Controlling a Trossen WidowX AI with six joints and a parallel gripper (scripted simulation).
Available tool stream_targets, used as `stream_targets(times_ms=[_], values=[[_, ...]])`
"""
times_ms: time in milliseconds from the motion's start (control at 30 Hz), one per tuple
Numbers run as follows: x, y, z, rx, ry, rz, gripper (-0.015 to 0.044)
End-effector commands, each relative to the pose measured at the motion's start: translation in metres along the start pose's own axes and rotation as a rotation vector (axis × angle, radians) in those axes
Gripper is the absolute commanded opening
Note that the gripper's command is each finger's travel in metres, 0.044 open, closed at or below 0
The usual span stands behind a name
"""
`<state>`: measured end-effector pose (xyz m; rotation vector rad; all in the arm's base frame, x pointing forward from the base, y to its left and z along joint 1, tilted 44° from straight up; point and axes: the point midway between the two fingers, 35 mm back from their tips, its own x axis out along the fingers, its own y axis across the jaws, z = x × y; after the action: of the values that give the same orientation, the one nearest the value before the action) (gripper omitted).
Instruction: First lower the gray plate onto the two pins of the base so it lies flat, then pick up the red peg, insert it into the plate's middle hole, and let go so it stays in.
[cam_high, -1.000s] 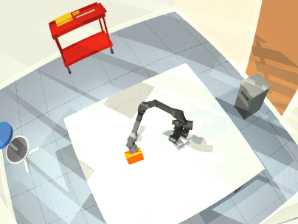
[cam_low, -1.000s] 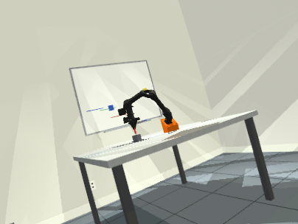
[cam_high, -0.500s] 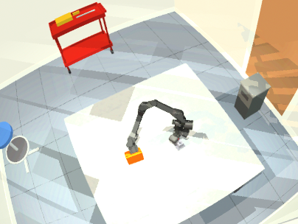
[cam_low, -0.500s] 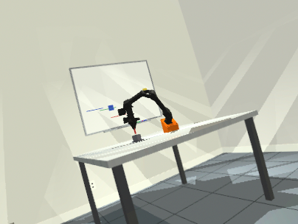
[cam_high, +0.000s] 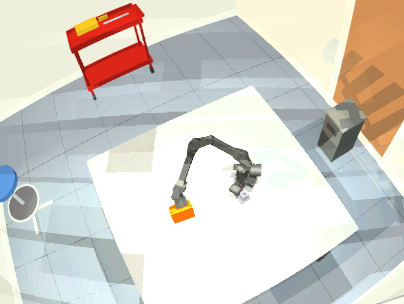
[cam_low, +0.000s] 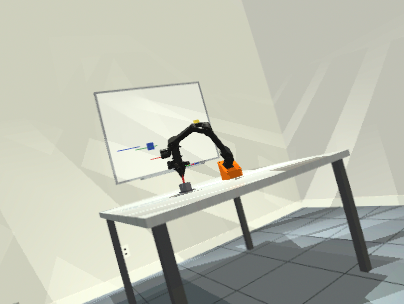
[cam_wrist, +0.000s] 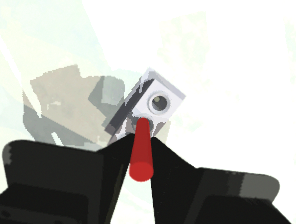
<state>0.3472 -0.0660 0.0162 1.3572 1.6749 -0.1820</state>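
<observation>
The red peg (cam_wrist: 141, 155) (cam_low: 183, 179) is upright between the fingertips of my gripper (cam_wrist: 142, 140) (cam_low: 183, 174), which is shut on it. The gray plate (cam_wrist: 173, 95) lies below on the base, together a small block (cam_high: 243, 196) (cam_low: 185, 188) on the table. In the wrist view one end hole of the plate shows a pin inside. The peg's lower end is over the plate's middle hole or at its mouth; how deep it reaches cannot be told. The plate's other end is hidden behind the fingers and peg.
The white table (cam_high: 200, 250) (cam_low: 280, 172) carries the arm's orange base box (cam_high: 182, 213) (cam_low: 230, 170), to one side of the block. A red cart (cam_high: 117, 65) and a gray cabinet (cam_high: 341, 131) stand on the floor away from the table. A whiteboard (cam_low: 135, 115) is on the wall.
</observation>
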Motion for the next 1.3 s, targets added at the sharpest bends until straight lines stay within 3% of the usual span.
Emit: stream_targets(times_ms=[0, 1133, 1267], values=[[-0.0003, 0.0002, -0.0002, -0.001, 0.000, -0.001, 0.0000], [0.0024, -0.0007, -0.0001, -0.004, 0.000, -0.001, 0.0000], [0.0024, -0.0007, -0.0001, -0.004, 0.000, -0.001, 0.0105]])
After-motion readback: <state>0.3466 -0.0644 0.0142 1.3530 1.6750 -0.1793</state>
